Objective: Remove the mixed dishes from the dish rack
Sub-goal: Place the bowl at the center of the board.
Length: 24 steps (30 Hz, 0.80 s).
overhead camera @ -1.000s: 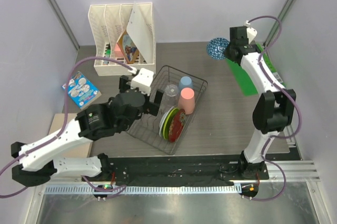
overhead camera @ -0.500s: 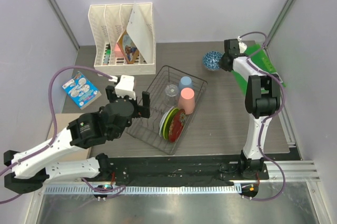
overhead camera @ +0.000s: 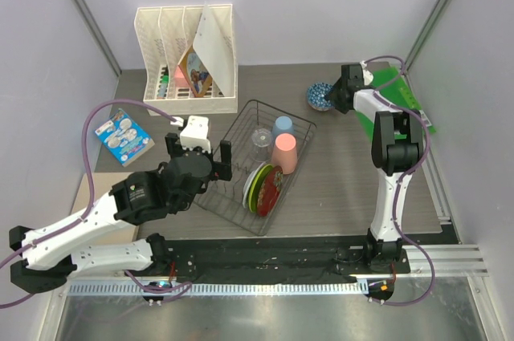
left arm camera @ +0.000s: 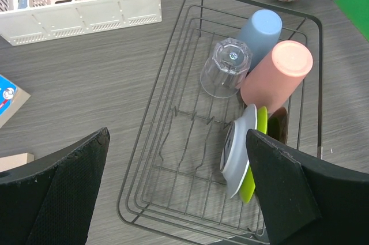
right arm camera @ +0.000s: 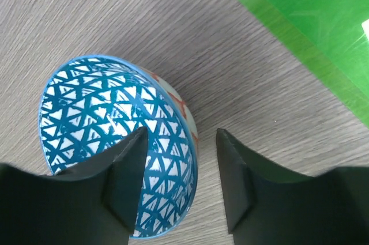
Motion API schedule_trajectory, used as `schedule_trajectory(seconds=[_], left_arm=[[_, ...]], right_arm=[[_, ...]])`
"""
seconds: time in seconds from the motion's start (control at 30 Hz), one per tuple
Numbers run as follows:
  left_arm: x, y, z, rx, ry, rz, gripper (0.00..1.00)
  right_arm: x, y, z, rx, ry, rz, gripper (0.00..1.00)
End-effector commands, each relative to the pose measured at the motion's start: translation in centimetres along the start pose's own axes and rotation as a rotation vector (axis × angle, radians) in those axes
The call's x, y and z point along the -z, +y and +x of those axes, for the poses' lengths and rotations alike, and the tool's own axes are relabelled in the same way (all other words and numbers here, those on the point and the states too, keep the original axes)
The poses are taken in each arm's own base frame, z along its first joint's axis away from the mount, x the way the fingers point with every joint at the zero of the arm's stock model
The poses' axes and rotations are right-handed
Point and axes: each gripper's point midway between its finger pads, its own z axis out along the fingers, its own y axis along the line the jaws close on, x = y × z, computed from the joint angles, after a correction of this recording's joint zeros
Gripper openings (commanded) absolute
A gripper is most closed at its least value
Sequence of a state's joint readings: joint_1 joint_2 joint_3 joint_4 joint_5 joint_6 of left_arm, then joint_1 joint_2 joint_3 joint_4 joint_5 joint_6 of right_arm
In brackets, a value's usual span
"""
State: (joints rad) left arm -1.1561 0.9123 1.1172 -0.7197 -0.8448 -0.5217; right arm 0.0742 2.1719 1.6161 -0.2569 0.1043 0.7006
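You are holding right fingers [right arm camera: 124, 187] released astride the unloaded bowl [right arm camera: 109, 118], left fingers [left arm camera: 63, 187] spread; pink cup [left arm camera: 277, 75], blue cup [left arm camera: 260, 31], tumbler [left arm camera: 226, 67], plates [left arm camera: 239, 153] are waiting racked.

You get bright, even overhead light in all three views, with soft shadows on the table [overhead camera: 337, 172]. Everything is sharp except the dark fingers [right arm camera: 124, 187], slightly soft at the lower edges.
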Motion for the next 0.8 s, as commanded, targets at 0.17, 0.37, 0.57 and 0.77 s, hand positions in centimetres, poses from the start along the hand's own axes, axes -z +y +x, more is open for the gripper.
schedule_trajectory(seconds=[0.17,0.37,0.57,0.77], left_arm=[[-0.2,0.2,0.3,0.022,0.000,-0.020,1.00],[-0.7,0.1,0.6,0.003,0.000,-0.037,1.00],[-1.8,-1.4,1.5,-0.027,0.027,-0.021,1.00],[-3.1,-2.7,2.6,-0.049,0.062,-0.027,1.00]], right_arm=[[6.3,4.4,-5.7,-0.075,-0.138,-0.135,0.67],[12.4,5.8,-7.8,-0.160,-0.201,-0.211,0.69],[21.2,8.7,-5.3,-0.102,-0.239,-0.437,0.68],[26.9,11.0,5.0,0.335,-0.282,-0.447,0.69]])
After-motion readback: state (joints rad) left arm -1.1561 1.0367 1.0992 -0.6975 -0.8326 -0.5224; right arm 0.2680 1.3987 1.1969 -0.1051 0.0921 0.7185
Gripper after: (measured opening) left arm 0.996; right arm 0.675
